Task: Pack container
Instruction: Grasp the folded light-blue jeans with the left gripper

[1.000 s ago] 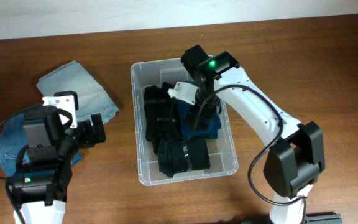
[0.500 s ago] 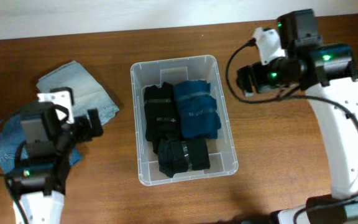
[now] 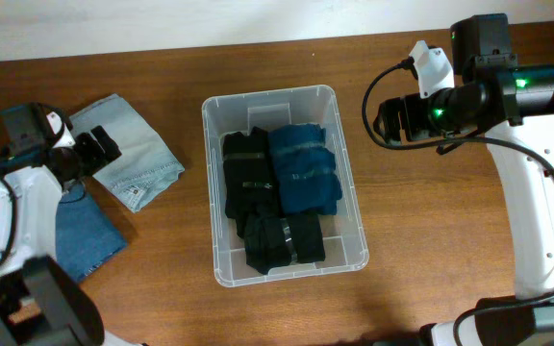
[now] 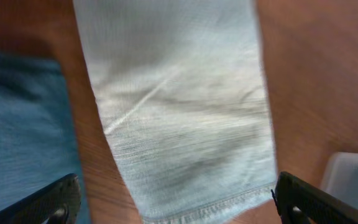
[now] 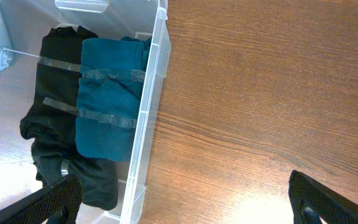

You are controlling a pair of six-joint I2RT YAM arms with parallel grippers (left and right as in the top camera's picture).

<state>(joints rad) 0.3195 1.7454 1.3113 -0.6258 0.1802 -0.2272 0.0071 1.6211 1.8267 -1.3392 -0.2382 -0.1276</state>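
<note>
The clear plastic container [image 3: 267, 94] stands mid-table. It holds a folded black garment [image 3: 248, 178], a folded teal garment [image 3: 304, 178] and a rolled black garment [image 3: 285, 240]. My right gripper [image 3: 392, 120] is open and empty, above bare table right of the container. In the right wrist view the container wall [image 5: 154, 93] is at left and the jaws [image 5: 188, 202] are wide apart. My left gripper [image 3: 94, 149] is open over a folded light denim piece [image 3: 133, 154]. In the left wrist view the denim [image 4: 179, 106] lies between the spread fingers [image 4: 48, 202].
A darker blue folded garment [image 3: 80, 235] lies at the left table edge beside the denim, also in the left wrist view [image 4: 23, 124]. A container corner [image 4: 353, 180] shows at that view's right. Brown wood table [image 3: 431, 250] surrounds the container.
My right gripper left the container and moved up to the right, leaving the teal garment inside. My left gripper swung to the far left, over the light denim piece.
</note>
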